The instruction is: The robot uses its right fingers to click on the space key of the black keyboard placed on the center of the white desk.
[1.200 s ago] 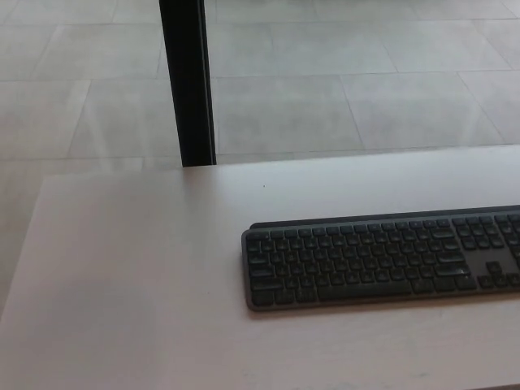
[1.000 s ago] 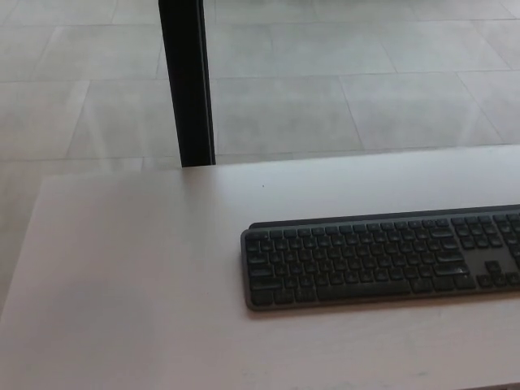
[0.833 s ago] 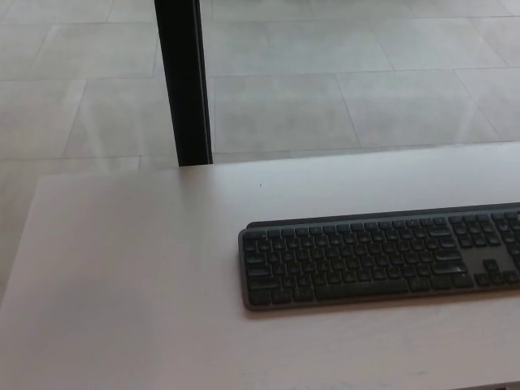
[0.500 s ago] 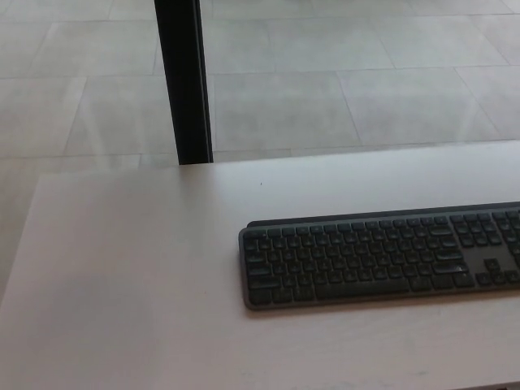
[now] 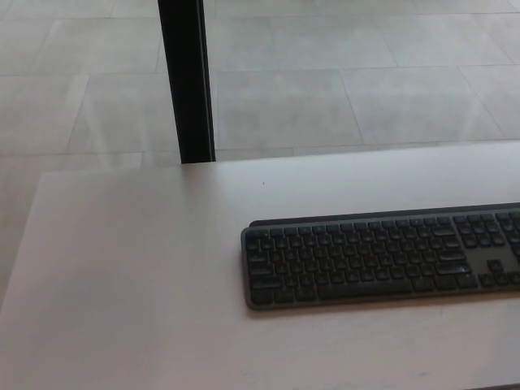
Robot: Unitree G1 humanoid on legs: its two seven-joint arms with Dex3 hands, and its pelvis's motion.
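A black keyboard (image 5: 382, 256) lies flat on the white surface (image 5: 138, 284), toward the right side of the view, its right end cut off by the frame edge. The long space key (image 5: 363, 288) sits in the nearest row, untouched. Across the last second only the camera has drifted slightly; the keyboard itself has not moved. Neither hand is in view (so the state of the fingers cannot be told). Behind the surface stands a black post (image 5: 187, 81) on tiled floor (image 5: 366, 97). The press looks not yet begun.

Single head view, looking steeply down and forward over the white desk (image 5: 138, 276) (near edge close below); black keyboard (image 5: 382, 256) cropped right, tiled floor (image 5: 341, 97) beyond.
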